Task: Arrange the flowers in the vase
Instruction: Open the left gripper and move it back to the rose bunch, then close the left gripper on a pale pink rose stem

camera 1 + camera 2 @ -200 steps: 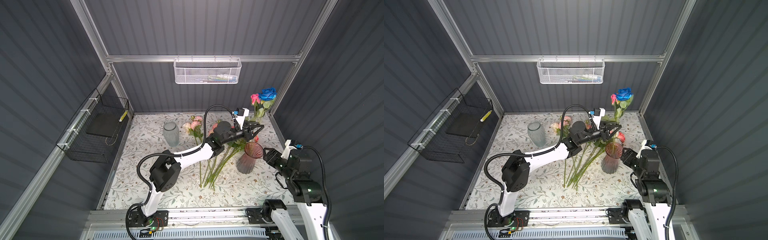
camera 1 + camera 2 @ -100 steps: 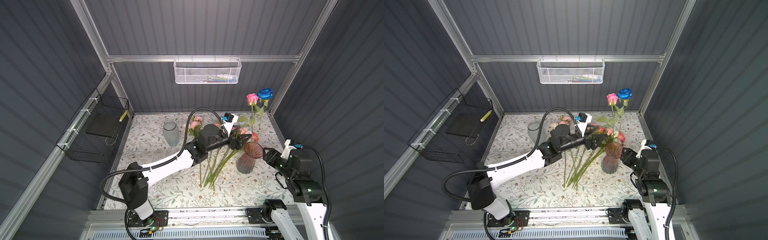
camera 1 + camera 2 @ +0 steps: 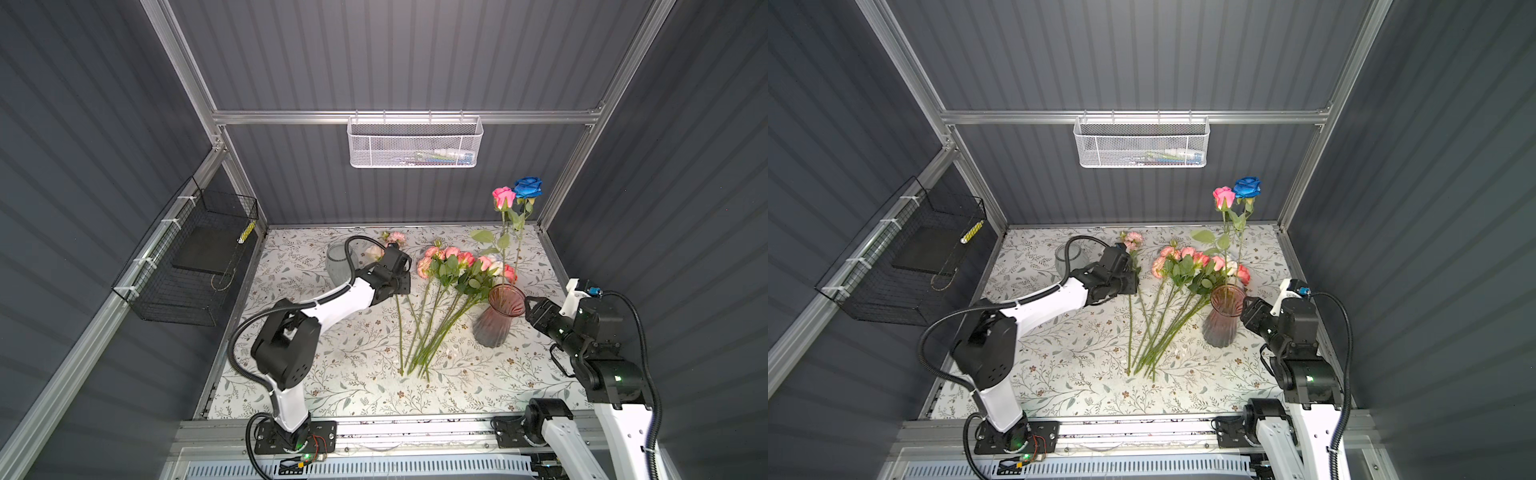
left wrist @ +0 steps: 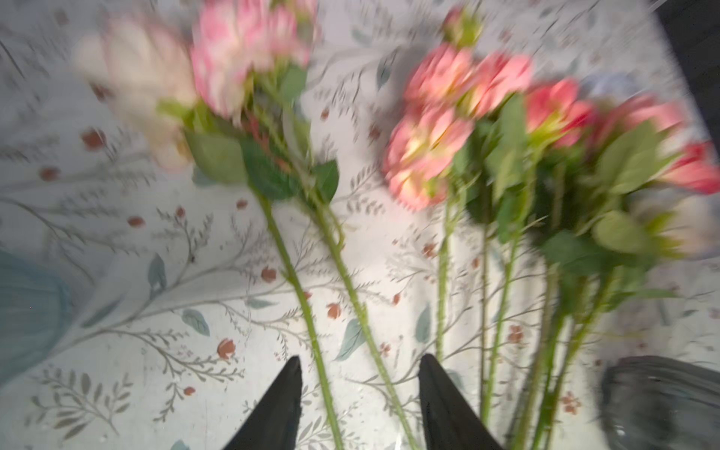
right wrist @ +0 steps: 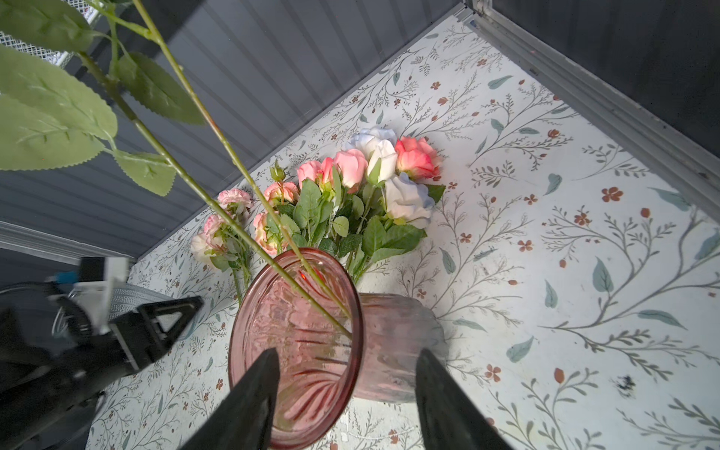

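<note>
**Two roses stand in the pink vase [image 3: 496,320]; the other flowers [image 3: 451,266] lie flat on the table [image 3: 365,386]**

In both top views a pink rose [image 3: 503,197] and a blue rose [image 3: 528,187] stand almost upright in the pink vase, at the right side of the table. Their heads are up, and their long stems run straight down into its mouth. In the right wrist view both stems rest against the rim.

The rest of the flowers lie on the table between the two arms. Their long axes run front to back, with the heads toward the back wall and the cut ends toward the front edge. The cut ends gather close together and the stems fan out from there. The main bunch slants to the right, and its pink, peach and white heads lie just beside and behind the pink vase. Two stems on the left of the fan lie straighter, with their heads near a clear vase [image 3: 338,264].

The left gripper [image 4: 360,362] hovers over those two stems with its jaws spread. In the blurred left wrist view both stems pass through the gap, and nothing is pinched.

The right gripper [image 5: 348,352] points at the pink vase from the right, also with its jaws spread. In the right wrist view one finger shows in front of the mouth and the other beside the body. I cannot tell whether either touches the glass.
</note>
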Robot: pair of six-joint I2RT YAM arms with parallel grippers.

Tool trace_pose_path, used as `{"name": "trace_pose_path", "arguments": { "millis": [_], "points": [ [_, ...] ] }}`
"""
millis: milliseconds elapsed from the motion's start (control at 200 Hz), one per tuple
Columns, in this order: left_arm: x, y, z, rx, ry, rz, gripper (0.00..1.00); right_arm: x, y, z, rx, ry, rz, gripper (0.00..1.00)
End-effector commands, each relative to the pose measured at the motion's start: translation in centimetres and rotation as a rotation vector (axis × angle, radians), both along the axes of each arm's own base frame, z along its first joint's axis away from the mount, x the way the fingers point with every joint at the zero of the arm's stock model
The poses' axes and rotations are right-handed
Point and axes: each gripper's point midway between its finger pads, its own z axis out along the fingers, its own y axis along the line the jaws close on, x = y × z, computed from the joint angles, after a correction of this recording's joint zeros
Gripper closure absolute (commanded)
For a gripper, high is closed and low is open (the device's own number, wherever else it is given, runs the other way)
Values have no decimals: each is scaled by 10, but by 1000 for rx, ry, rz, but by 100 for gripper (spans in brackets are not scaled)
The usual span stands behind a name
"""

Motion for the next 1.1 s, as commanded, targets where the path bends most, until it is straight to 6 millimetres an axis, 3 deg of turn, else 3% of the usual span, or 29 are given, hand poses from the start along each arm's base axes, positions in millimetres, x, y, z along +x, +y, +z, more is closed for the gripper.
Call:
{"name": "trace_pose_path", "arguments": {
  "millis": [0, 255, 445, 645, 760, 875, 1096],
  "points": [
    [2, -9, -5, -59, 114, 27, 50, 0, 2, -2, -9, 1, 18, 41],
    [15, -31, -38, -118, 167, -32, 51, 1, 1, -9, -14, 10, 16, 41],
    [18, -32, -49, -97, 182, -33, 72, 3, 2, -8, -12, 10, 20, 40],
    [18, -34, -57, -90, 207, -54, 77, 2, 2, -5, -11, 6, 21, 40],
    [23, -25, -63, -60, 186, -40, 90, 2, 2, -3, -11, 1, 20, 39],
    [27, -27, -49, -138, 168, -45, 96, 1, 3, -2, -11, 1, 23, 39],
    [30, -36, 8, -209, 86, -83, 100, 3, 4, 1, -1, -1, 27, 39]
  ]
}}
